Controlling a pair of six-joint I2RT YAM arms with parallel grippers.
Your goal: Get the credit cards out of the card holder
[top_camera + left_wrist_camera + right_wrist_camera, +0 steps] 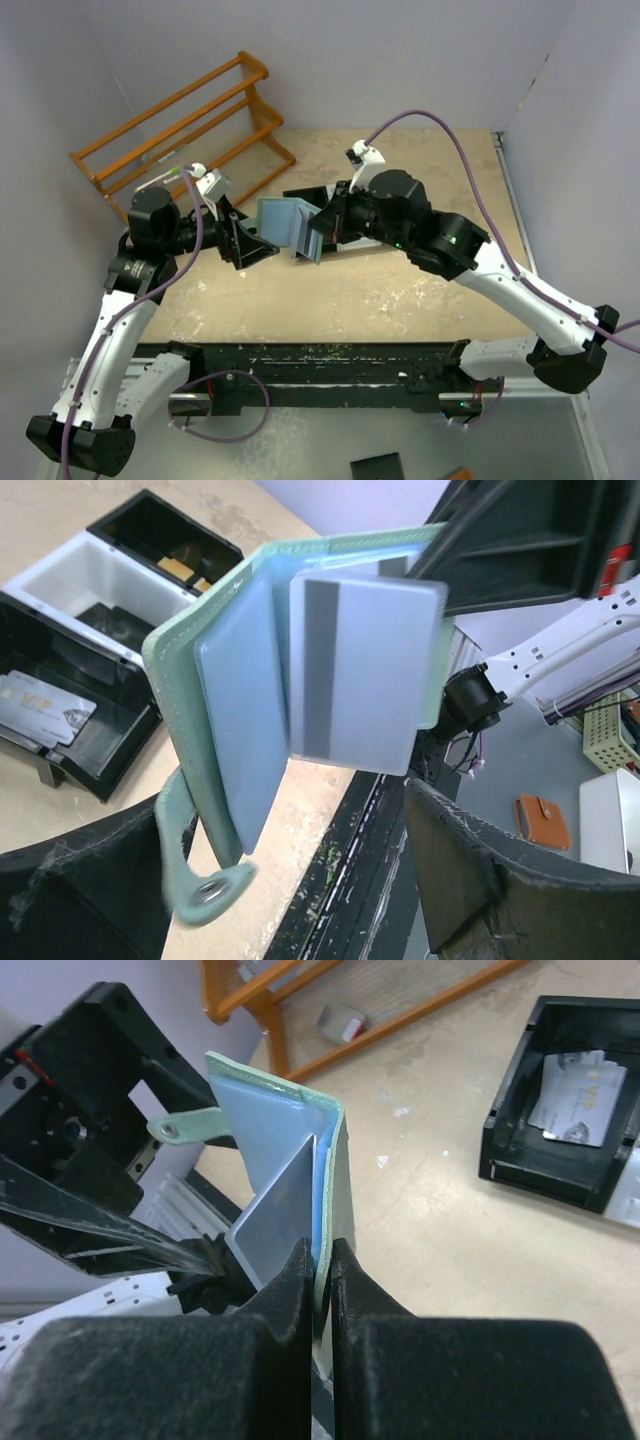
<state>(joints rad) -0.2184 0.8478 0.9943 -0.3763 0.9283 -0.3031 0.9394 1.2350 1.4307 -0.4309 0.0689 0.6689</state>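
The teal-green card holder (283, 226) hangs open in the air between my two grippers, its light blue inside showing. My right gripper (320, 1252) is shut on the edge of one flap of it (336, 1175). A grey credit card (362, 670) with a dark stripe sits inside a clear sleeve of the holder, also seen edge-on in the right wrist view (275, 1222). My left gripper (282, 805) is open, jaws wide apart on either side below the holder and card, touching neither. The snap tab (207, 882) dangles. Another grey card (45, 706) lies in the bin tray.
The black-and-white three-compartment bin tray (75, 590) stands on the table behind the right arm, with a tan card (181, 568) in its far compartment. An orange wooden rack (185, 125) stands at the back left. The table's black front edge (365, 830) runs below the holder.
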